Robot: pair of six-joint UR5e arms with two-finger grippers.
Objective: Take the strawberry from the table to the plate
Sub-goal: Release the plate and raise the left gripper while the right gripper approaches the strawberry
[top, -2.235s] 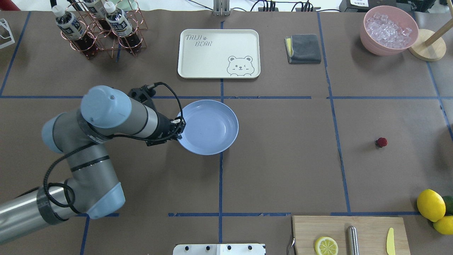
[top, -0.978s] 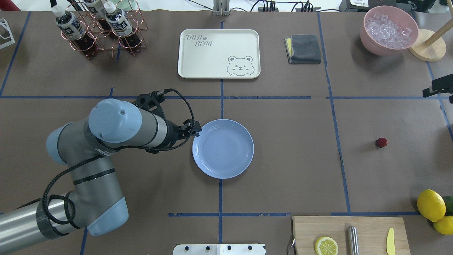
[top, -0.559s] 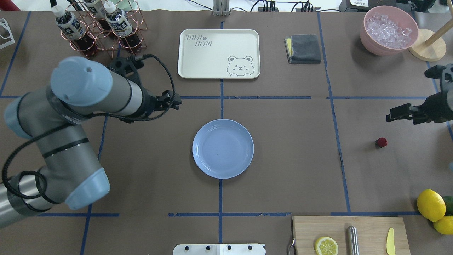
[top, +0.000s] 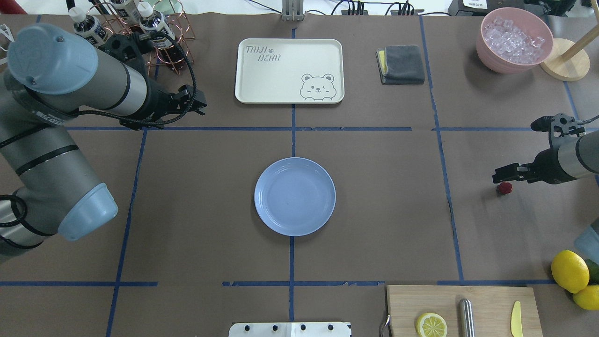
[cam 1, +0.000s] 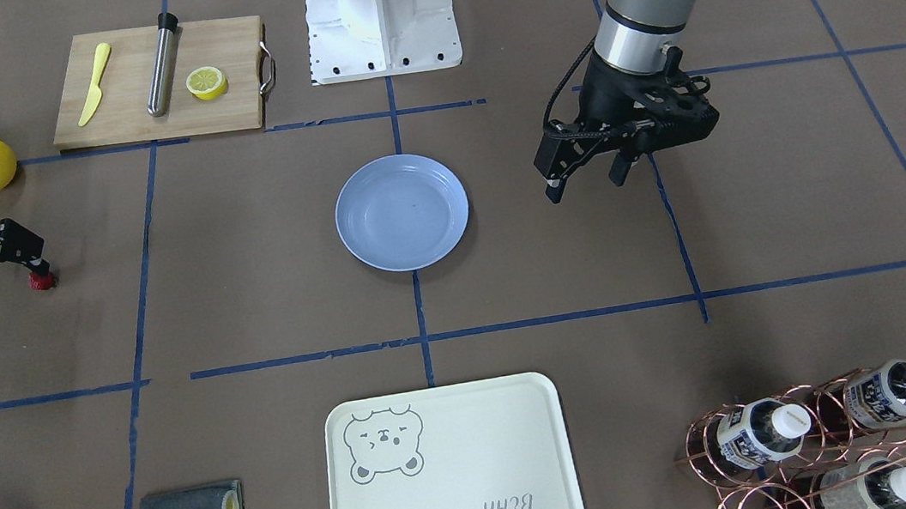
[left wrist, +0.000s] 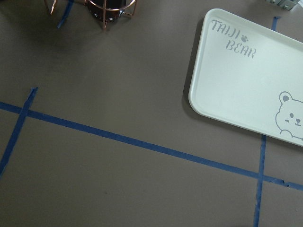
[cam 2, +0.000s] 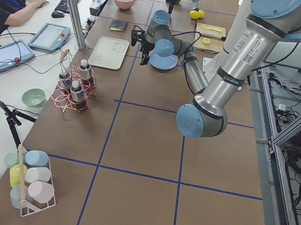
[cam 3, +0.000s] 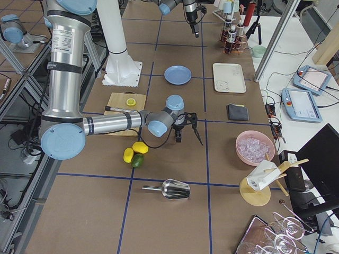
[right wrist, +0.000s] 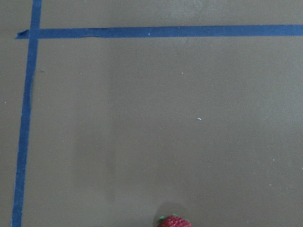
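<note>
The strawberry (top: 504, 188) (cam 1: 40, 282) lies on the table (top: 374, 210) at the robot's right side, small and dark red. My right gripper (top: 499, 177) (cam 1: 5, 270) hovers open just beside and above it, one fingertip almost over the berry. In the right wrist view the strawberry (right wrist: 174, 222) shows only at the bottom edge. The light blue plate (top: 295, 196) (cam 1: 402, 211) rests flat at the table's middle with nothing in it. My left gripper (cam 1: 585, 183) (top: 200, 106) is open, holds nothing, and hangs well away from the plate toward the bottle rack.
A cream bear tray (top: 290, 70), a copper bottle rack (top: 135, 40), a grey cloth (top: 401, 64) and a pink ice bowl (top: 514, 40) line the far side. A cutting board (top: 463, 309) and lemons (top: 568, 270) sit near the robot's right. A person (cam 2: 1, 1) sits at the table's end.
The left gripper set the plate down at the table's middle, let go and drew back toward the bottle rack. The right arm came in from the right and lowered beside the strawberry.
</note>
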